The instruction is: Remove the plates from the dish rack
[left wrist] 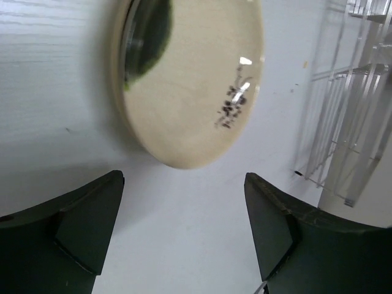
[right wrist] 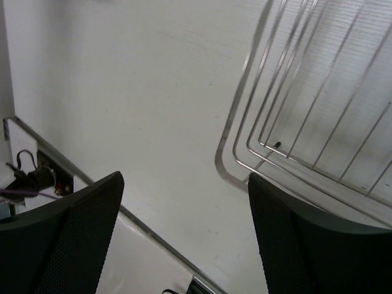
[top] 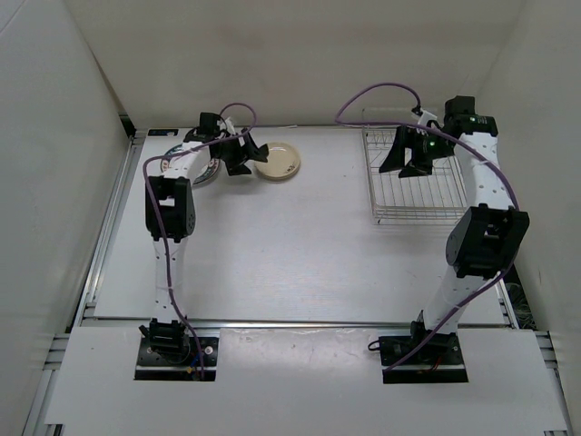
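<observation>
Both arms – the left arm (top: pixel 166 263) and the right arm (top: pixel 457 289) – are built of white tubular links dotted with small dark screws, joined by boxy black motor housings (top: pixel 169 207). A thin purple cable (top: pixel 381 88) trails along each from a black base plate (top: pixel 174 354). The left gripper (top: pixel 249 160) and right gripper (top: pixel 403 169) carry matte black wedge-shaped fingers (right wrist: pixel 67 245), the right ones finely dimpled – a green light (top: pixel 434 142) glows at the right wrist
</observation>
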